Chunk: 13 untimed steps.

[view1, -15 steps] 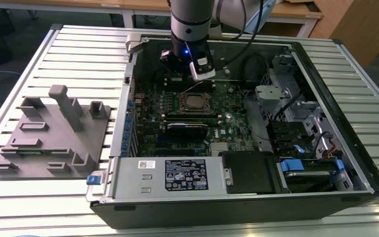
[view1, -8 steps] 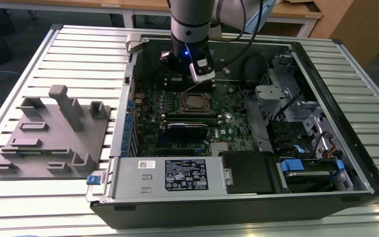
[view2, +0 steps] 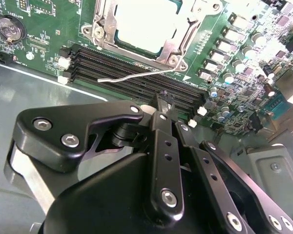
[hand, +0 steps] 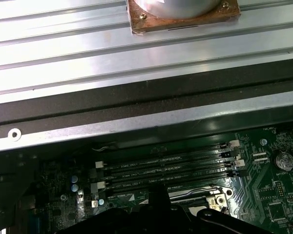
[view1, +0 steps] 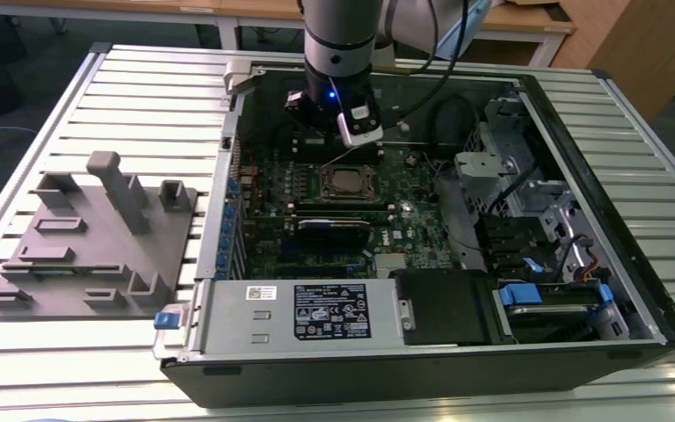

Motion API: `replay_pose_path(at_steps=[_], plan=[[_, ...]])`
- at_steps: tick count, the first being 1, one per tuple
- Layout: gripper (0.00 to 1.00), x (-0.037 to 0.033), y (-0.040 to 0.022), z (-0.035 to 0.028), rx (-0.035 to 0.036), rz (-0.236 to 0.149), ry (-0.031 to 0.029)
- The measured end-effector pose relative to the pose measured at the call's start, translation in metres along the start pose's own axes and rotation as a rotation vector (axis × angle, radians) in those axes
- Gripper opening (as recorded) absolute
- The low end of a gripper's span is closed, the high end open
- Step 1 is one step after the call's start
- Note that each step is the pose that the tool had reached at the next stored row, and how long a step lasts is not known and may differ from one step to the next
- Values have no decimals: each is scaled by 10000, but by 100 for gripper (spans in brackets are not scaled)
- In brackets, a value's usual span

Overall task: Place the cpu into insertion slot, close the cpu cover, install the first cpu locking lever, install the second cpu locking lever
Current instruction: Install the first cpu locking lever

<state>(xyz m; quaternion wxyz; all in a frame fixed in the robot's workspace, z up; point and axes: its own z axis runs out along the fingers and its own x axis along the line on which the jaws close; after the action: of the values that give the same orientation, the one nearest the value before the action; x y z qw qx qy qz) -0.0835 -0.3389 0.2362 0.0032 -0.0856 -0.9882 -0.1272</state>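
I find cpu (view2: 146,22) seated, cpu cover (view2: 136,48) down; gripper (view2: 163,100), fingers clenched empty, hovers near the unlatched locking lever (view2: 136,76), which I judge needs pressing under its catch.

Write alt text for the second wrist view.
The black gripper hangs over a green motherboard, near the cpu framed by the cpu cover. A thin wire lever sticks out across the black memory slots.

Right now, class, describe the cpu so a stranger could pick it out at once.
Inside the open computer case, find the green motherboard. Beside its long black memory slots sits the square metal cpu cover; the cpu is the plain pale silver square showing through its window, smooth amid the crowded board.
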Motion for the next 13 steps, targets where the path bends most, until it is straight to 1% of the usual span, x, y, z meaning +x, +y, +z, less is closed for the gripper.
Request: replay_pose_path(at_steps=[2, 4, 6, 9, 13], plan=[[11, 0, -1, 3, -12, 1, 3], [11, -1, -4, 7, -70, -1, 7], [11, -1, -6, 11, -103, -2, 1], [11, -1, -7, 13, -104, -3, -3], [11, -3, -8, 18, -107, -10, -23]])
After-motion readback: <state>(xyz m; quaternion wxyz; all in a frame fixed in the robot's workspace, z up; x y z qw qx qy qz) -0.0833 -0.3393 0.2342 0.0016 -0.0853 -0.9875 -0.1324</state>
